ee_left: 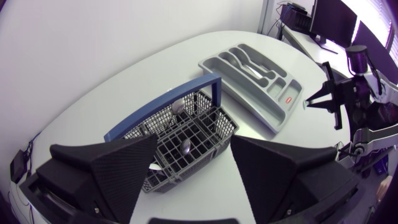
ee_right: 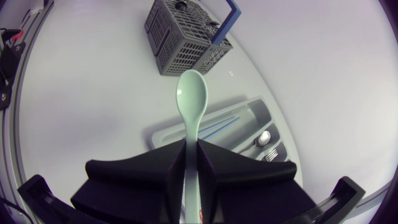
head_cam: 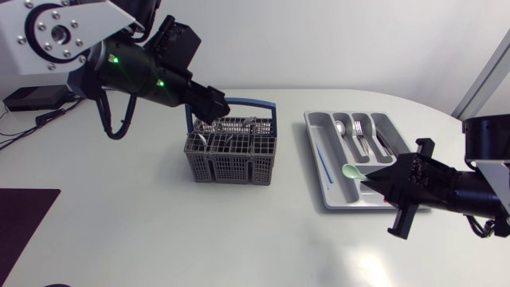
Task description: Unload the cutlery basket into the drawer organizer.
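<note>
The grey cutlery basket (head_cam: pixel 231 153) with a blue handle (head_cam: pixel 253 102) stands mid-table and still holds metal cutlery (ee_left: pixel 185 146). My left gripper (head_cam: pixel 213 116) hangs over its back left corner, open; in the left wrist view the wide-apart fingers (ee_left: pixel 118 165) frame the basket (ee_left: pixel 205 124) with nothing between them. The grey drawer organizer (head_cam: pixel 335 191) lies to the right. My right gripper (head_cam: pixel 371 180) is over the organizer's front part, shut on the handle of a pale green spoon (ee_right: pixel 191 93), whose bowl points toward the basket (ee_right: pixel 186 37).
The organizer (ee_right: pixel 163 132) holds metal spoons and forks (head_cam: pixel 358 131) in its back compartments and thin blue sticks (head_cam: pixel 323 158) in the long left one. A dark mat (head_cam: pixel 24 219) lies at the table's front left corner.
</note>
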